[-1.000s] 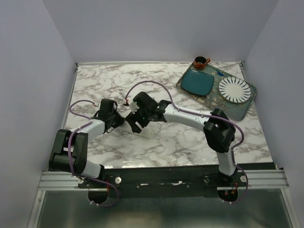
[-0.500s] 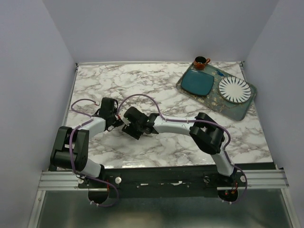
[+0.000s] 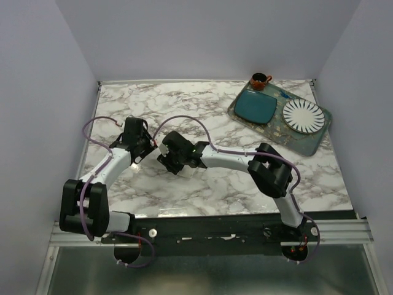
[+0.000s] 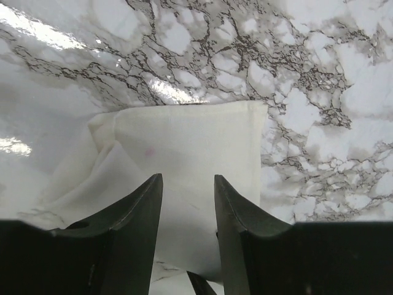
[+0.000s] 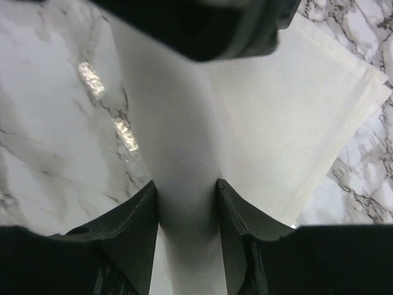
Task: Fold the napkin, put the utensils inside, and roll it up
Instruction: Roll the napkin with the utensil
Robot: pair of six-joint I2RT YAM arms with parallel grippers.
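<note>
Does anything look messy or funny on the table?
Yes, the napkin. Its fold is not neat. On its left side in the left wrist view, a lower layer sticks out crooked and wrinkled instead of lining up with the top layer. Nothing looks spilled or broken.

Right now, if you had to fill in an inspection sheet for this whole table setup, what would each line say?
Surface: marble table, glossy, with patches of glare.
Job's things: napkin, cream, folded, on the table under both grippers; spoon not made out in any view.
Clutter: tray at the far right, holding a teal square plate and a white ribbed plate; brown cup at its far edge.
Grippers: left gripper open over the napkin; right gripper astride a raised fold, pinch uncertain.
Cables: purple cables looping along both arms.
Surroundings: plain lilac walls; metal rail at the near edge.
</note>
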